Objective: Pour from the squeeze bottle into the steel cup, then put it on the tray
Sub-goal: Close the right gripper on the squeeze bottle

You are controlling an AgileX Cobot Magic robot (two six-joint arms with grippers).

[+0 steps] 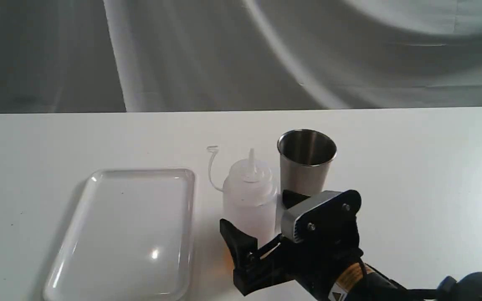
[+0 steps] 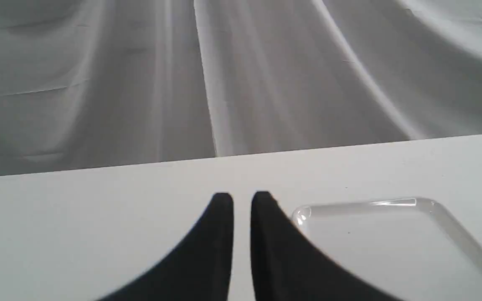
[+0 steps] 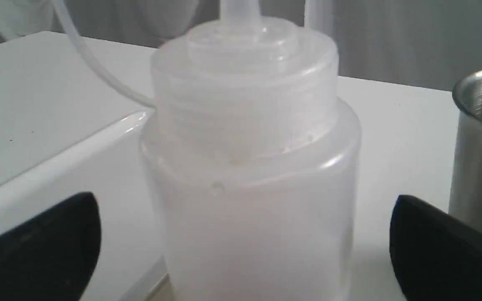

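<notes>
The squeeze bottle (image 1: 249, 196) stands upright on the table, whitish with a pointed nozzle, its thin cap strap (image 1: 211, 165) curling out to the left. Just behind it to the right stands the steel cup (image 1: 306, 161), upright with a dark inside. The white tray (image 1: 128, 234) lies flat to the left of the bottle. My right gripper (image 1: 262, 220) is open, one black finger on each side of the bottle's lower body (image 3: 257, 217), neither visibly pressing it. My left gripper (image 2: 242, 200) is held level, well above table height and back from the tray, its fingers nearly together and holding nothing.
The white table (image 1: 412, 167) ends at a far edge in front of a grey draped cloth (image 1: 241, 50). In the right wrist view the cup (image 3: 479, 146) is close beside one finger (image 3: 442, 251), and the tray rim (image 3: 57, 154) runs behind the other.
</notes>
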